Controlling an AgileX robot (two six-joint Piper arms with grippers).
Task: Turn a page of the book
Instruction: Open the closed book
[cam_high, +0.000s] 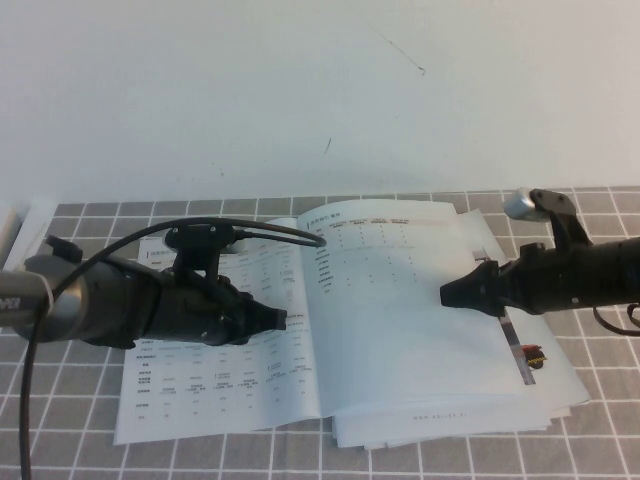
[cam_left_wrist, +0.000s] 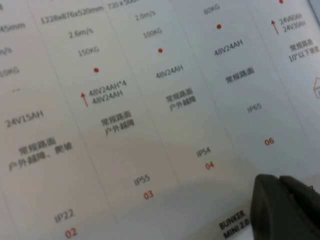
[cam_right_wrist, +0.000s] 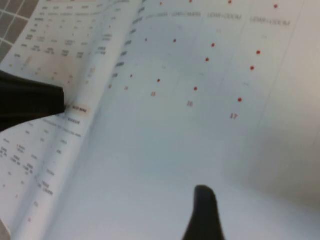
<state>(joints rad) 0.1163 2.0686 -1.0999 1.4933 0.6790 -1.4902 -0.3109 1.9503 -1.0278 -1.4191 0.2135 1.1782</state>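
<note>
One book (cam_high: 330, 330) lies open on the checked table (cam_high: 90, 450). The left gripper (cam_high: 283, 321) presses its dense left page just left of the spine; I cannot tell its jaws. The right gripper (cam_high: 447, 294) hovers open over the page (cam_high: 400, 320) right of the spine. That sheet looks thin, glossy, slippery and floppy; best pinched at its outer edge. Loose booklets (cam_high: 540, 385), perhaps two, peek out beneath.

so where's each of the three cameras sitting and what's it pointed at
High view: raised on the robot's side, angled down at the open book on the checked cloth; left gripper over the dense left page, right gripper over the page.
Left wrist view: close above the table-filled page, a dark fingertip at one corner.
Right wrist view: close over the mostly blank page; one of the right gripper's open fingers shows.
Both wrist views share the book.
</note>
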